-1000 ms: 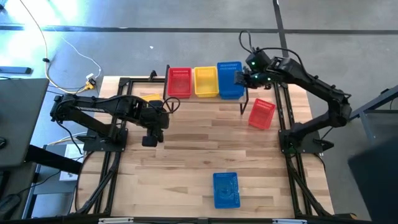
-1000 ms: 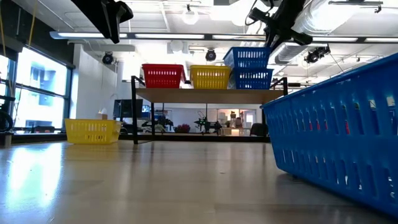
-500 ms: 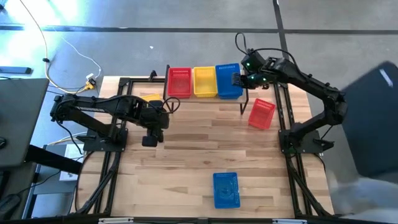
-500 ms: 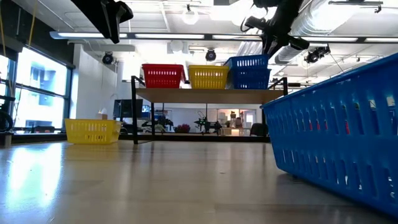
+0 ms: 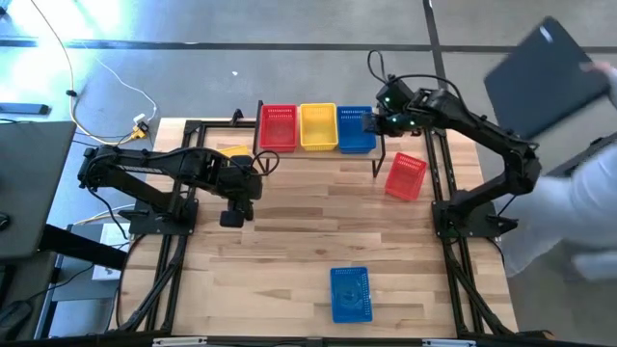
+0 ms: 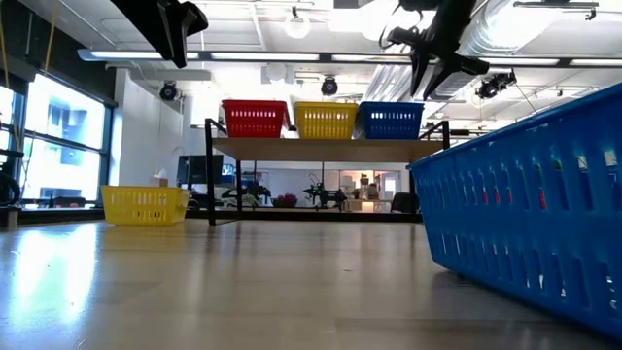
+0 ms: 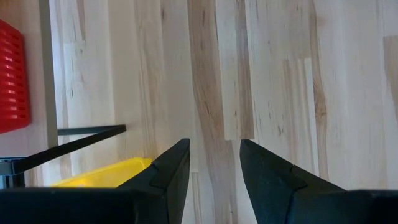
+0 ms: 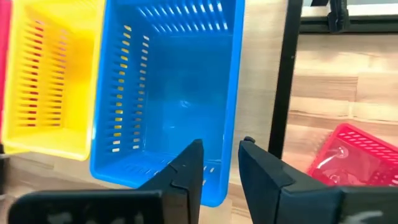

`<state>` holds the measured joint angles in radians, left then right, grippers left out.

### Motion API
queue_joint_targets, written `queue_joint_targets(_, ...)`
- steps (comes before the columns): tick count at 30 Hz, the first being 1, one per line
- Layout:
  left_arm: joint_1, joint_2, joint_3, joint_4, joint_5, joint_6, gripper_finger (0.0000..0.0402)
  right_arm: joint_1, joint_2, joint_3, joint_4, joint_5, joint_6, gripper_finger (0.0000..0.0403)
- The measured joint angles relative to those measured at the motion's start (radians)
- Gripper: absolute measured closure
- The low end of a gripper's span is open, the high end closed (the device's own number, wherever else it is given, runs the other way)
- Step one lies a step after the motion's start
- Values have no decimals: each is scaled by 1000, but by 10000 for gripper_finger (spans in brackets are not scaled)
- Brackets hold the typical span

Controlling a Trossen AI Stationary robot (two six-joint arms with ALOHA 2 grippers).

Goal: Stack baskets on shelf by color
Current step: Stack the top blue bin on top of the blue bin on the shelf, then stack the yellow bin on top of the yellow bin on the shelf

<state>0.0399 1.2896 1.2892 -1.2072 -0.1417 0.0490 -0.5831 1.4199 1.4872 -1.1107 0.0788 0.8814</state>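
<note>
While the right pincer [image 5: 374,120] hangs just above the right end of the low light-wood plank shelf [image 6: 321,148], its fingers stand apart with nothing between them, and the blue plastic mesh basket [image 5: 356,130] sits on the shelf below, beside the yellow mesh basket [image 5: 319,127] and the red mesh basket [image 5: 279,127]. To finish this step well, the arm should lift straight up, so a finger does not catch the thin blue rim and drag the light basket off the plank's edge. All baskets are rectangular, slotted and slightly tapered, so they should nest readily. Loose ones wait on the desk [image 5: 289,241]: a tilted red basket [image 5: 406,176] near the right edge, a blue one [image 5: 350,293] near the front edge, and a yellow one [image 6: 144,204] by the shelf's left legs. The left pincer [image 7: 214,168], fingers apart and empty, hovers over the desk's smooth wood near it.
</note>
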Motion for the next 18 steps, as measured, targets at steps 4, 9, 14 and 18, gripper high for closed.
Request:
queue_joint_targets(4,0,0,0,-12,-1,-1,271,0,-42,0,4,3,0,316)
queue_joint_targets(9,0,0,0,-54,-1,-21,271,42,-96,0,48,14,0,320)
queue_joint_targets(14,-1,-2,0,-80,-1,-55,271,131,-123,0,64,32,6,320)
queue_joint_targets(18,-1,-41,-45,-59,-1,-74,271,199,-126,0,63,39,15,320)
